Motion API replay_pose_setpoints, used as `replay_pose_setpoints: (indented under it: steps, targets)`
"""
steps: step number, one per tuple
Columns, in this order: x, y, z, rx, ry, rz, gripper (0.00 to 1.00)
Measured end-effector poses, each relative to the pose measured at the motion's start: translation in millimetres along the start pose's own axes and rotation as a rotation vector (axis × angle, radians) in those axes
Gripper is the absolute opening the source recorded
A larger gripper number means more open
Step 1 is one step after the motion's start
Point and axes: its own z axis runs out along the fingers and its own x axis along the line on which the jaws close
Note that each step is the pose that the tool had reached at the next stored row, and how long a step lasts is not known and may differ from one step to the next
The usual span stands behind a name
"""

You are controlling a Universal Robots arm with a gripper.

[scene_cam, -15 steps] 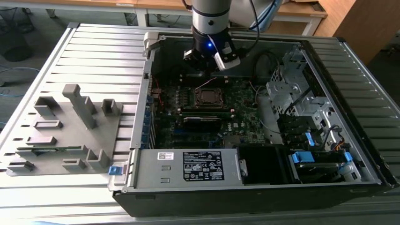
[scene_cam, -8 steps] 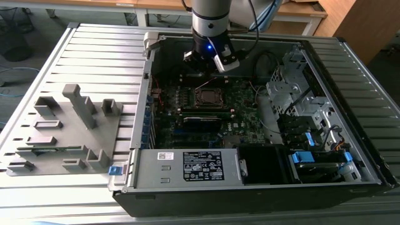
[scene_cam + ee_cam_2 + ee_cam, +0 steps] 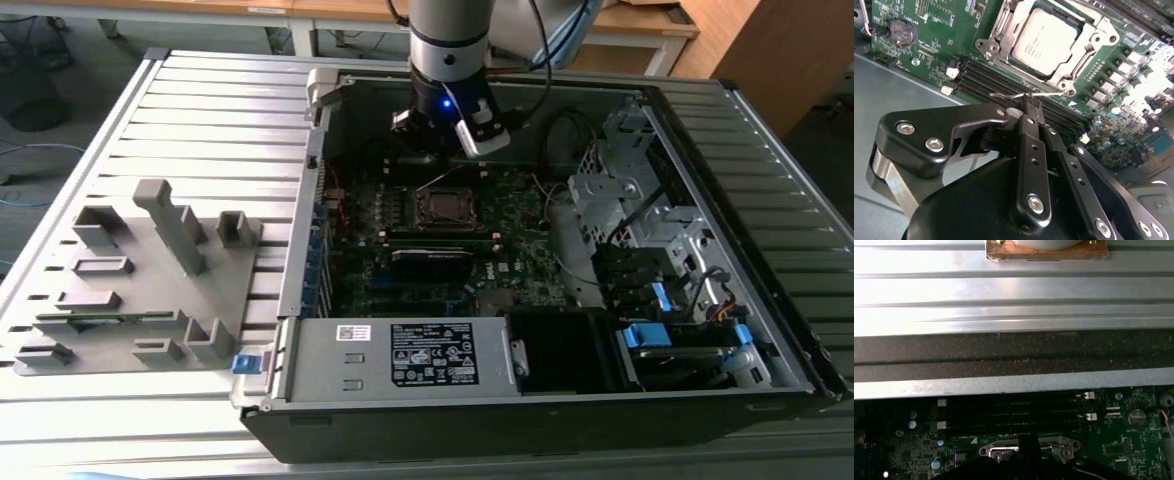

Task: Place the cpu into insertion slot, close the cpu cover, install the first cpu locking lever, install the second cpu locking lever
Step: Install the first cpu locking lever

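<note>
Closest to the lens in the second wrist view, the black metal two-fingered gripper (image 3: pixel 1030 106) had its fingers drawn together with no gap showing. Its tips met a thin silver wire locking lever (image 3: pixel 1009 94) at the socket's edge. Whether the wire was pinched or only pressed I could not tell.

Just beyond the tips lay the cpu (image 3: pixel 1046 42), a flat square chip with a dull silver-grey face. It sat level inside the insertion slot (image 3: pixel 445 205), the square silver-rimmed socket. The cpu cover (image 3: pixel 1003 25), a thin silver frame plate with a large window, lay flat around the chip, so seating and closing looked done. The closed fingers made a narrow point, probably suited to working so slender a wire.

Long black memory slots (image 3: pixel 986 74) ran between the fingertips and the socket on the green circuit board (image 3: pixel 939 50). The board lay in an open dark computer case (image 3: pixel 307 290) on a grey ribbed metal table (image 3: pixel 200 120).
</note>
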Motion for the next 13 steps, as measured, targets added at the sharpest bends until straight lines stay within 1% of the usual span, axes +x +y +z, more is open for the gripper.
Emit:
replay_pose_setpoints:
  steps: [1, 2, 5, 8, 9, 13]
  targets:
    - [0.0, -0.1, 0.3, -0.0045, 0.0003, 0.0, 0.1]
    - [0.1, -0.1, 1.0, -0.0063, 0.0001, 0.001, 0.1]
    - [0.3, -0.7, 3.8, -0.008, 0.0005, 0.001, 0.1]
    - [0.4, -0.9, 4.8, -0.0195, 0.001, 0.002, 0.1]
    - [0.4, -0.8, 5.0, -0.0219, 0.0012, 0.002, 0.1]
    - [-0.4, -0.7, 5.4, -0.0234, 0.0013, 0.002, 0.1]
